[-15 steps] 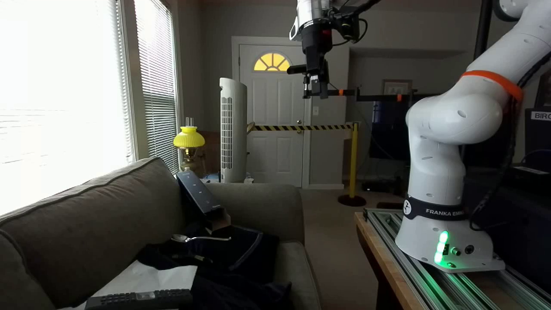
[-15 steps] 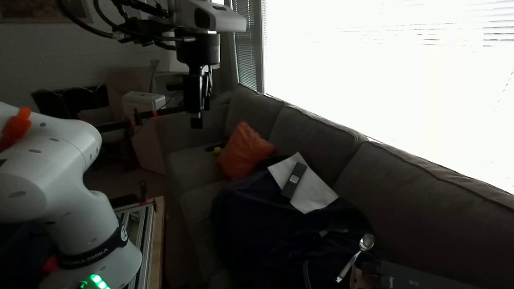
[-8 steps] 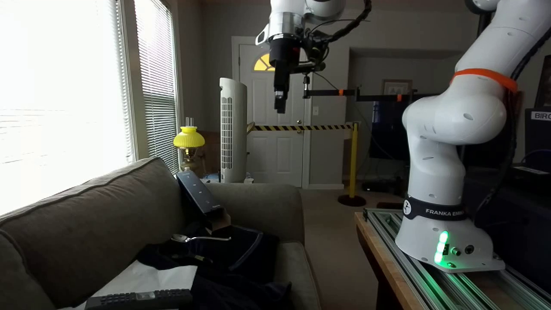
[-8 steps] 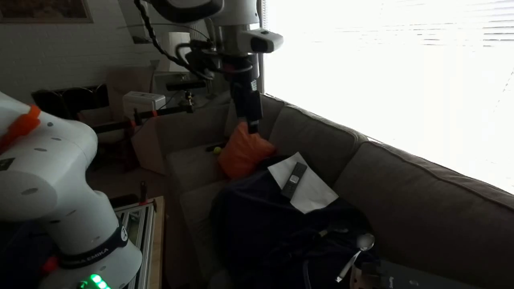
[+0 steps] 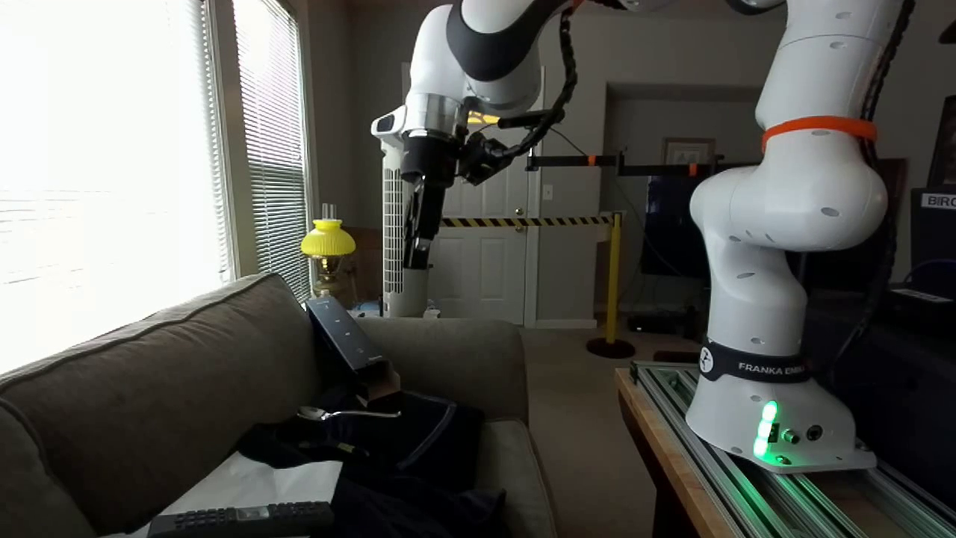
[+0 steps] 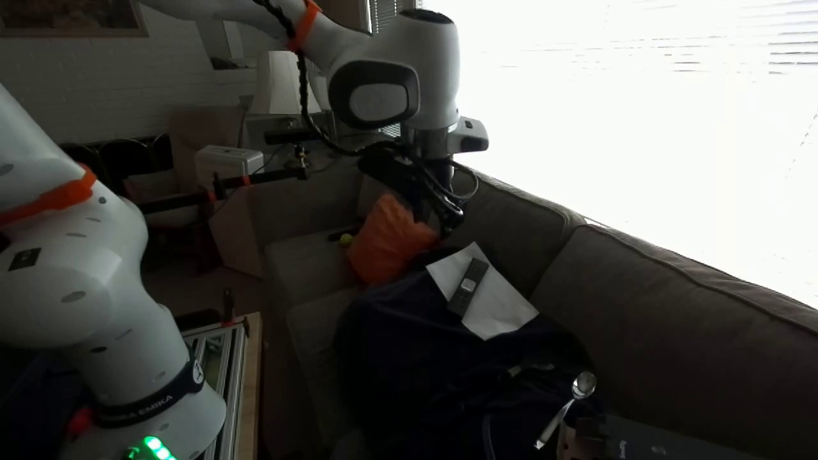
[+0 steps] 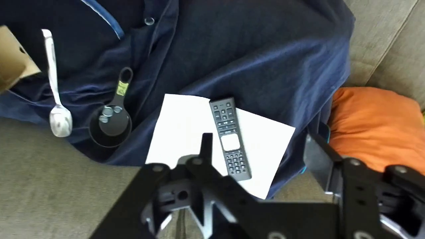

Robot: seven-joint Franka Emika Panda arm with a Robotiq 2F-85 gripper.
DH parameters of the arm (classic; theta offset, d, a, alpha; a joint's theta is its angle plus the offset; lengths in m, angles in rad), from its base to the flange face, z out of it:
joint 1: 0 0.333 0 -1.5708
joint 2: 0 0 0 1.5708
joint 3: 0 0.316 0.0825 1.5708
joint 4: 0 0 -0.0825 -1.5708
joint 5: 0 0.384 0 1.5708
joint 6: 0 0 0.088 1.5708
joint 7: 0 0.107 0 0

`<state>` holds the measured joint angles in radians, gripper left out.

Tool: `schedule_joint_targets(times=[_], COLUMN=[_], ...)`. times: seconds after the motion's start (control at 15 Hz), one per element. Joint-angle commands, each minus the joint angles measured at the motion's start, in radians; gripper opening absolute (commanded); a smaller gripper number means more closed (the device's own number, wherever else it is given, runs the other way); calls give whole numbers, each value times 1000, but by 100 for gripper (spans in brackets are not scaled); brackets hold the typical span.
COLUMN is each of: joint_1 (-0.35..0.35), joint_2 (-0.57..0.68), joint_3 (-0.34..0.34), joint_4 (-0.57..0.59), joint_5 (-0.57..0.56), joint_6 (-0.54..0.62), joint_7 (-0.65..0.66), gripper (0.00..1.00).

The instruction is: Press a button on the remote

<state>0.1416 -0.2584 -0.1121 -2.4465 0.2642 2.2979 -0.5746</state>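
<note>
A dark grey remote point(image 7: 228, 127) with many small buttons and a bright square pad lies face up on a white sheet of paper point(image 7: 265, 146). It also shows in both exterior views point(image 5: 243, 517) point(image 6: 468, 286). My gripper point(image 7: 259, 142) is open and empty, with its two fingers wide apart. In the wrist view the remote appears between the fingers, closer to the left one. My gripper point(image 5: 418, 250) hangs well above the sofa in an exterior view, apart from the remote. In an exterior view the gripper point(image 6: 450, 217) is partly hidden by the wrist and cables.
A dark blue cloth point(image 7: 252, 63) covers the sofa seat under the paper. A spoon point(image 7: 60, 121), a black measuring cup point(image 7: 109, 131) and an open box point(image 7: 15, 58) lie to one side. An orange pillow point(image 6: 390, 239) is on the other side. The sofa back point(image 5: 187, 388) rises behind.
The arm has swung out over the sofa and come lower, bringing my gripper closer to the remote. The wrist has tilted somewhat. The remote and the other objects have not moved.
</note>
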Motion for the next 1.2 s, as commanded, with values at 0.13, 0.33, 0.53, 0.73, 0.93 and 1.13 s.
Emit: schedule_joint_targets(times=[0.13,0.33,0.53,0.73,0.93,1.13], joint_1=[1,-27,-54,-61,-61,-61], joint_2=[188,257,235,231,227,227], joint_3=[6,35,63,71,71,71], joint_4=[81,104,84,85,85,85], joint_5=[194,251,214,214,214,214], joint_6=[30,93,84,84,84,84], joint_7=[-272,-299,-266,-266,-266,-266], gripper=[27,2,5,1,1,1])
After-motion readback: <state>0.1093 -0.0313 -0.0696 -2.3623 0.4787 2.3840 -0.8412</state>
